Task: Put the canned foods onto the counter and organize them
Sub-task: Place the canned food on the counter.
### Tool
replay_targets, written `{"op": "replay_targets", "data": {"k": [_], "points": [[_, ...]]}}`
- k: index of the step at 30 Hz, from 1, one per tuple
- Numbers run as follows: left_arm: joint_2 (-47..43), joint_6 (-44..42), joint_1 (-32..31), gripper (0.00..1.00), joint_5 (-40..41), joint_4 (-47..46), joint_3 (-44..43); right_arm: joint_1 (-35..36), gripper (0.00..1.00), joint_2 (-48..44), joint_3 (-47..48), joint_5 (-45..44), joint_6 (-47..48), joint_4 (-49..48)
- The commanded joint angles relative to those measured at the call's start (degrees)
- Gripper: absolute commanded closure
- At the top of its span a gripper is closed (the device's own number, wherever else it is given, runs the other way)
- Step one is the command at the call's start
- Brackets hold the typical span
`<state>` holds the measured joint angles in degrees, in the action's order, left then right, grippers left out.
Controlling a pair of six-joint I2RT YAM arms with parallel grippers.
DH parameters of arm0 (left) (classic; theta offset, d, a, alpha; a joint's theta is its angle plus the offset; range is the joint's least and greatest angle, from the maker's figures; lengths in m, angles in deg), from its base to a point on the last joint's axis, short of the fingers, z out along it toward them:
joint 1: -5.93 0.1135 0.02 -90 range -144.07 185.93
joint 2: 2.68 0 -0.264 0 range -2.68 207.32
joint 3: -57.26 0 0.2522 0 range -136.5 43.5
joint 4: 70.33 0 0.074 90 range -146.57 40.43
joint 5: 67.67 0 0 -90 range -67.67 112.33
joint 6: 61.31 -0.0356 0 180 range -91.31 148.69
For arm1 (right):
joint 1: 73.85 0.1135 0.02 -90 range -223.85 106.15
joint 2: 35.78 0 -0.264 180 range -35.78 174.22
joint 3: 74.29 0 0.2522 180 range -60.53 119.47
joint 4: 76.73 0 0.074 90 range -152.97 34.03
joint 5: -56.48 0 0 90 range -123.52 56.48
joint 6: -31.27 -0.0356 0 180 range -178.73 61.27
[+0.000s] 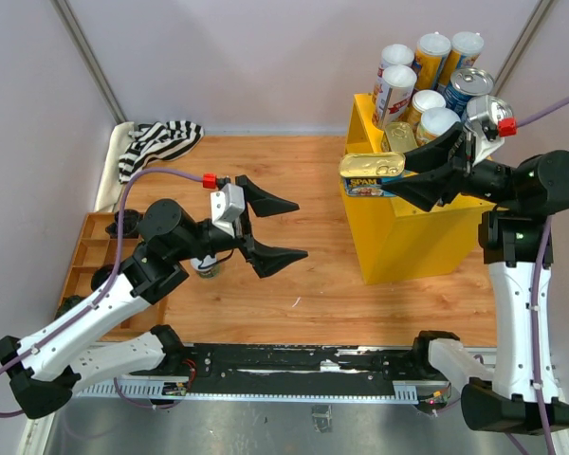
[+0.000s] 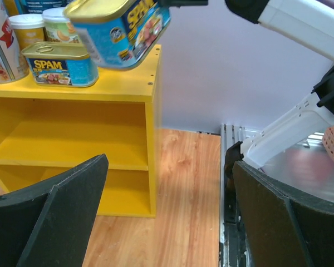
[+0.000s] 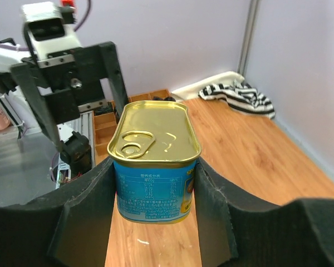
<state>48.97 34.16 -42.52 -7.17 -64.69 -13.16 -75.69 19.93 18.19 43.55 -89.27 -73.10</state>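
A blue tin with a gold lid [image 1: 372,174] hangs in the air at the front left corner of the yellow counter's [image 1: 408,237] top. My right gripper [image 1: 403,176] is shut on it, a pad against each long side [image 3: 155,167]. A second blue tin [image 2: 61,64] lies on the counter top with several tall white-lidded tubes [image 1: 395,90] and a blue silver-topped can [image 1: 468,90]. My left gripper [image 1: 300,229] stands open and empty above the wooden floor, facing the counter's shelves [image 2: 72,139]. A small can [image 1: 207,267] shows partly under the left arm.
A brown wooden compartment tray [image 1: 85,256] lies at the far left, and a black-and-white striped cloth [image 1: 161,140] at the back left. A metal rail [image 1: 294,365] runs along the near edge between the arm bases. Purple walls close in the back and sides.
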Motion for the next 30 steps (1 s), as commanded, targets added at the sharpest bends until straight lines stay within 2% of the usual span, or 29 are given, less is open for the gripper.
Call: {"op": "replay_targets", "data": {"k": [1, 9, 15, 22, 23, 25, 30], "points": [[-0.42, 0.51, 0.55, 0.0, -1.0, -2.09, 0.62, -3.49, 0.99, -1.86, -1.13, 2.65, -3.22, -7.39], [-0.27, 0.35, 0.55, 0.0, -1.56, -2.41, 1.77, -8.97, 0.99, -1.57, -2.56, 5.86, -5.15, -11.9], [1.88, 0.42, 0.55, 0.0, 3.21, -3.94, 2.35, -13.96, 0.99, -0.23, -2.41, 5.47, -4.57, -11.86], [9.38, 5.55, 0.55, 0.01, 11.55, -19.93, 4.32, -15.61, 0.99, -1.39, -6.05, 5.21, -2.26, -12.26], [10.94, 6.1, 0.55, 0.05, 12.21, -23.38, 4.17, -15.87, 0.99, -1.55, -6.8, 5.41, -1.78, -12.28], [14.59, 6.91, 0.55, 0.19, 12.51, -27.21, 2.91, -16.12, 0.99, -1.52, -8.13, 5.87, -0.74, -12.24], [22.67, 5.88, 0.55, 0.22, 10.99, -30.23, -3.35, -16.93, 0.99, -1.7, -10.88, 7.74, 1.7, -12.28]]}}
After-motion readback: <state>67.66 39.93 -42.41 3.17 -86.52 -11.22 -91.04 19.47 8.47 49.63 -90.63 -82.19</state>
